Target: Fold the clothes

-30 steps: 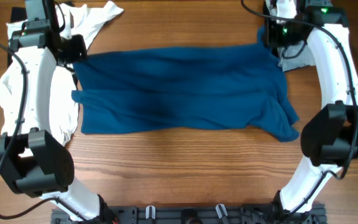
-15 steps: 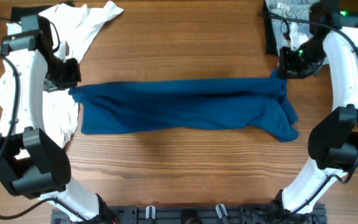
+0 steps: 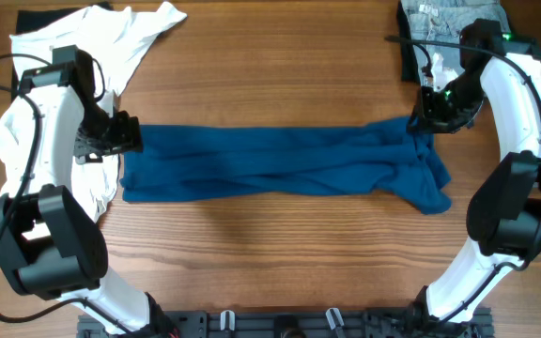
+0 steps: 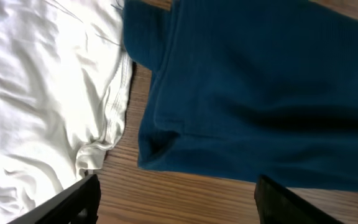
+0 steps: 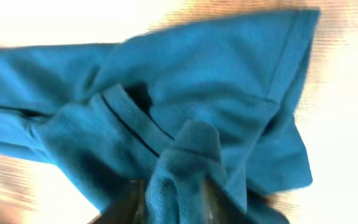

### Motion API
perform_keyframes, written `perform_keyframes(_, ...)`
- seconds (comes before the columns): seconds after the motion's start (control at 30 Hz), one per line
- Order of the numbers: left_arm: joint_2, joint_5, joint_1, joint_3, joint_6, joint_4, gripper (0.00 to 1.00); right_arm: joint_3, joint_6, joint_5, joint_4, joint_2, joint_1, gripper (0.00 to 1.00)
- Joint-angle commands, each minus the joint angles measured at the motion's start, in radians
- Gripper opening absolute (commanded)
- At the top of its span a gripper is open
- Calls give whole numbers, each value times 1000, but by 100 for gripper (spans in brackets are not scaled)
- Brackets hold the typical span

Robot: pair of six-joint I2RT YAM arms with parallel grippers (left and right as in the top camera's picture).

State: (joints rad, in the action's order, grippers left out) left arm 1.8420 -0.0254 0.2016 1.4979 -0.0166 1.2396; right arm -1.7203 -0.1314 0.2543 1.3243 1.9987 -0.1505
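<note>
Wooden table (image 3: 270, 56) bears blue shirt (image 3: 270, 164) between left hand (image 3: 125, 141) and right hand (image 3: 421, 117).

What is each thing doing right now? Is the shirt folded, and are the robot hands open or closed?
blue shirt: folded over into a long strip, lying on the table.
white cloth: crumpled, not folded.
grey clothes: heaped in the far corner.
left gripper: open, holding nothing.
right gripper: opening, letting go of the blue shirt's bunched end.
</note>
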Motion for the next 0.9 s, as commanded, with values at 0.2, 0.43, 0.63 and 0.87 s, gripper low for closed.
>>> perform_keyframes(0.2, -3, -96, 37, -9, -217, -111, 100, -67, -89, 115, -56, -78, 25, 86)
perform_keyframes(0.43, 71, -113, 16, -10, -268, -175, 91, -67, -75, 114, -112, -78, 71, 81)
perform_keyframes(0.63, 121, -111, -14, -79, -268, -194, 83, -67, -76, 114, -113, -78, 73, 81)
perform_keyframes(0.87, 122, -101, -6, -233, -262, -332, 79, -64, -76, 114, -121, -78, 73, 80)
